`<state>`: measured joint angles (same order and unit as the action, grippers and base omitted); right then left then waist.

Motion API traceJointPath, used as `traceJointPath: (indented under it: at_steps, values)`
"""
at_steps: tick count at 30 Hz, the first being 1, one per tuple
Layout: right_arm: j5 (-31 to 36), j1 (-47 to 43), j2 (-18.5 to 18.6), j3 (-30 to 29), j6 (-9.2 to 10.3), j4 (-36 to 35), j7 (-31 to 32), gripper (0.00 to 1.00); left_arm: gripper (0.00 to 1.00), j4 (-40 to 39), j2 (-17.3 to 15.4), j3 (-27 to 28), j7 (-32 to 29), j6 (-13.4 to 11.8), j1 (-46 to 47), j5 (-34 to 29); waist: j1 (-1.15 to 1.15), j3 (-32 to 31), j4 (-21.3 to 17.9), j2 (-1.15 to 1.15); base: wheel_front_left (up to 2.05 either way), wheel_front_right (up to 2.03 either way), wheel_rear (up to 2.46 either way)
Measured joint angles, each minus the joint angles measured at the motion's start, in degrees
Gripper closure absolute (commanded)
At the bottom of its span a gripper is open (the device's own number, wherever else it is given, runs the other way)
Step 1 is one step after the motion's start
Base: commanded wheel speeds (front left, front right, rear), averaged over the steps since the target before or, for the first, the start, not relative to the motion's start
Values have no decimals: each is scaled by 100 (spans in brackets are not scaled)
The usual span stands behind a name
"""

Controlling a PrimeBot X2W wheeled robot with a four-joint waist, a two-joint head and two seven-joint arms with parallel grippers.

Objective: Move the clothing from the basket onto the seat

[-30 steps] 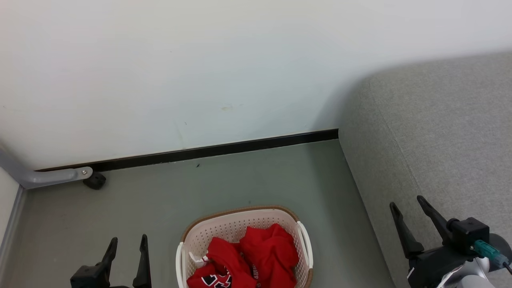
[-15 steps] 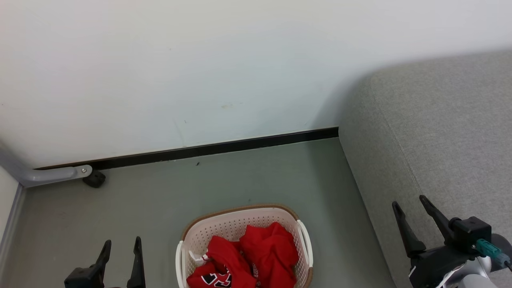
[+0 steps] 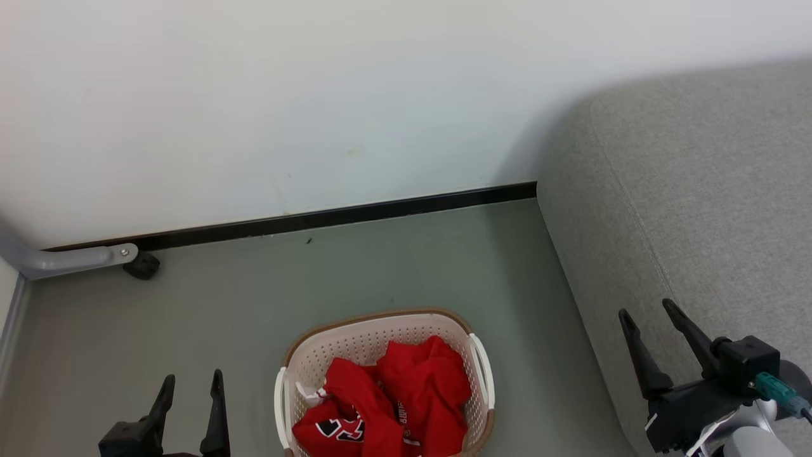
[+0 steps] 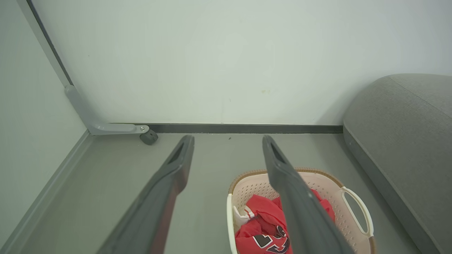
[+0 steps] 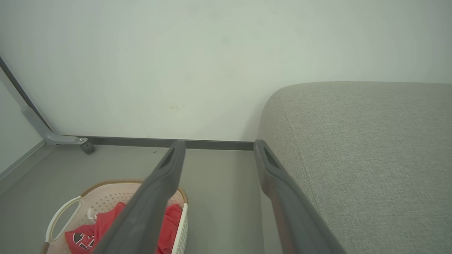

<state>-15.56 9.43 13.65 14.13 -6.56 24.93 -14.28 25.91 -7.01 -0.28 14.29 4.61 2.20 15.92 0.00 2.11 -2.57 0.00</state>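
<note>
Crumpled red clothing (image 3: 393,406) with a black-and-white print lies in the cream basket (image 3: 374,339) on the floor, bottom centre of the head view. The grey seat (image 3: 698,190) rises at the right. My left gripper (image 3: 192,379) hangs open over bare floor, left of the basket. My right gripper (image 3: 648,308) stands open and empty above the seat's front edge. In the left wrist view the clothing (image 4: 263,225) and basket (image 4: 328,180) lie beyond my open left gripper (image 4: 227,138). The right wrist view has the basket (image 5: 102,192), clothing (image 5: 102,225) and seat (image 5: 370,148) around my open right gripper (image 5: 218,143).
A white wall with a black skirting strip (image 3: 330,219) closes off the back. A grey metal leg with a black caster (image 3: 141,264) stands at the far left on the grey-green floor (image 3: 406,266). Open floor lies between basket and seat.
The whole head picture has slid slightly as the camera tilted: wall line and basket sit higher. Both grippers stay open with nothing held.
</note>
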Motion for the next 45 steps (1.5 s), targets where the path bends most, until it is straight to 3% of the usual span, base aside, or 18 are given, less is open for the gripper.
traceJointPath:
  at_steps: [25,38,45]
  values:
    - [69,310,-136,-391,0,-690,-1,0,0,-365,147,-248,1,155,949,-149,1,1677,-506,0,0,0,0]
    - [230,599,-238,-490,0,-1191,-3,0,0,119,189,-577,-22,204,1438,-138,0,2504,-882,1,0,0,0]
    - [350,751,-315,-432,-1,-1412,-25,0,0,411,224,-811,-320,246,1536,-89,0,2754,-979,1,0,0,0]
